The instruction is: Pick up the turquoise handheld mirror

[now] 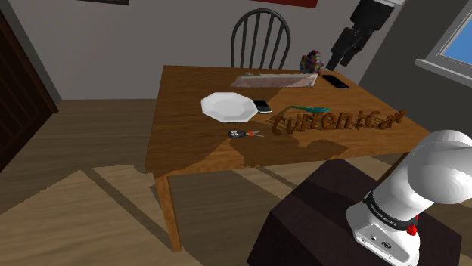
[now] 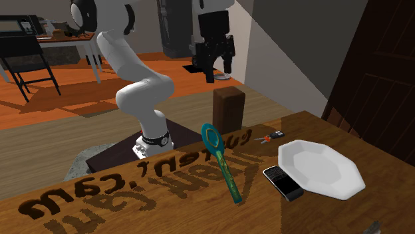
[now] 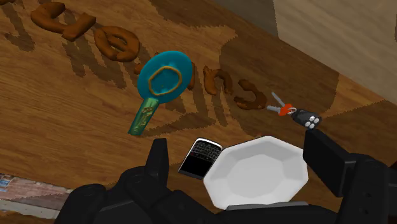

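While gripper (image 3: 238, 149) hangs high above table (image 3: 63, 133), fingers wide apart, empty, turquoise mirror (image 3: 163, 77) lies flat near phone (image 3: 200, 158), white plate (image 3: 261, 172). Best: descend over slim handle, jaws across its width, clear of phone.

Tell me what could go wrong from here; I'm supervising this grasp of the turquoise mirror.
The mirror lies flat among brown letters, so the open pincer may slip off its thin handle or catch a letter. The phone and plate sit nearby; an offset descent might knock them.
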`<state>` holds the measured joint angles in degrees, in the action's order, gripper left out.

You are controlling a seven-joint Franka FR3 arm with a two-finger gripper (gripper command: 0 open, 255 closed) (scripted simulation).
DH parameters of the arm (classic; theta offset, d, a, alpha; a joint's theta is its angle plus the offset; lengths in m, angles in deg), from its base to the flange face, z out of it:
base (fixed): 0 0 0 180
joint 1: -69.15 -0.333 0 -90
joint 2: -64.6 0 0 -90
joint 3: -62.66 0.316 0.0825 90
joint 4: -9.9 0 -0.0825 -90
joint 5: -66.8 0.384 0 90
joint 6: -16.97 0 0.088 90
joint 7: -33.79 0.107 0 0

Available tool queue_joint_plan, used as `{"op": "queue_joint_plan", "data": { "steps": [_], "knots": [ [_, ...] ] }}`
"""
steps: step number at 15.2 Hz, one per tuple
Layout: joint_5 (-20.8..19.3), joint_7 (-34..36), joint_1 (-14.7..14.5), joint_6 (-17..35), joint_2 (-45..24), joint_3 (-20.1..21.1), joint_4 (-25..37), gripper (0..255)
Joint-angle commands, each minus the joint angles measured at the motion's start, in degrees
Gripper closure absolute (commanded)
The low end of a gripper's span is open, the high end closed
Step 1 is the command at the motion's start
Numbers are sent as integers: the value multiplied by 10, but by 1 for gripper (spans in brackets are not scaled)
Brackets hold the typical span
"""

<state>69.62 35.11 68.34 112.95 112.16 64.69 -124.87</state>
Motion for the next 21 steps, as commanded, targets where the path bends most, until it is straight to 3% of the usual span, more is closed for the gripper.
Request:
{"op": "queue_joint_plan", "data": {
  "steps": [1,9,16,21],
  "knots": [
    [0,0,0,0,0,0,0,0],
    [-10,75,57,175,-38,-1,-113,0],
    [-22,144,112,339,-115,-1,-181,0],
    [-22,147,113,380,-132,0,-205,0]
  ]
}}
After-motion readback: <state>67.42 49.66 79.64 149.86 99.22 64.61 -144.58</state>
